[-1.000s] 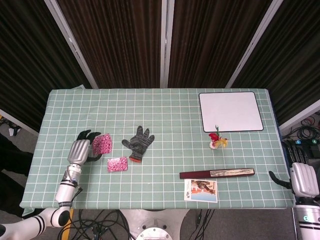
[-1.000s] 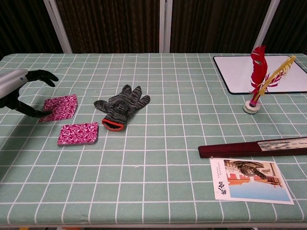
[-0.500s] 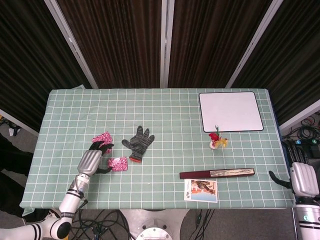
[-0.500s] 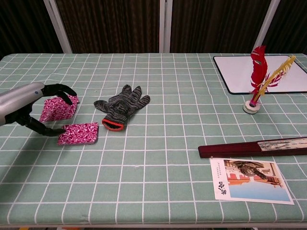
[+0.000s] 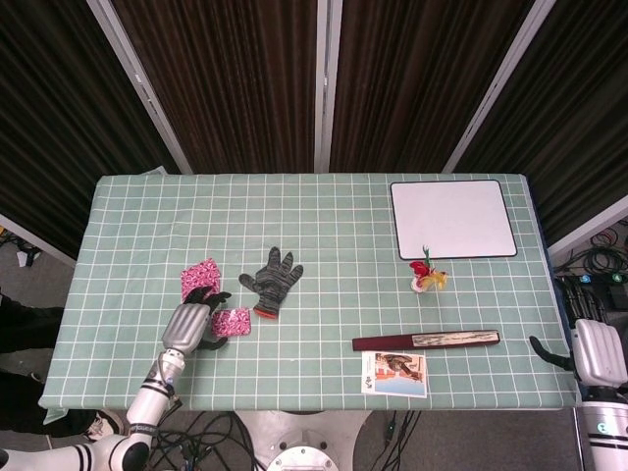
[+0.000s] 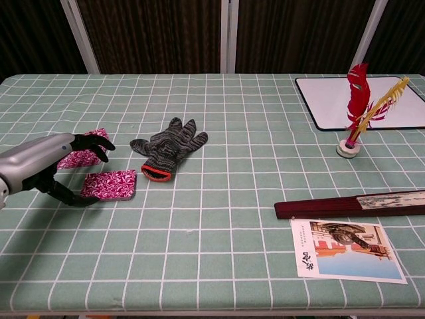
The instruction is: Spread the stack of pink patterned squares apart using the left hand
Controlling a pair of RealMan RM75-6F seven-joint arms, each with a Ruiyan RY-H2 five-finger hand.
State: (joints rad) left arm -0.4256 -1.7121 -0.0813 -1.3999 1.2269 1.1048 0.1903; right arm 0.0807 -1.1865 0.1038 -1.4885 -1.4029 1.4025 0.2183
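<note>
Done: your two pink squares (image 5: pixel 200 279) (image 5: pixel 233 321) lie apart.
Left hand (image 5: pixel 192 320): released, fingers spread beside the nearer square.
Remaining: apparently nothing.

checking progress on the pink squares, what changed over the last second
The left hand came off the far pink square and pulled back toward the robot, now beside the near pink square, fingers apart, holding nothing. Both squares, the glove, and the right hand stayed put.

Two patterned squares (image 6: pixel 109 184) (image 5: pixel 200 278) apart, left of glove (image 6: pixel 167 147); left hand (image 6: pixel 46 169) beside nearer square; fan (image 6: pixel 352 203) behind card (image 6: pixel 346 250), right.
</note>
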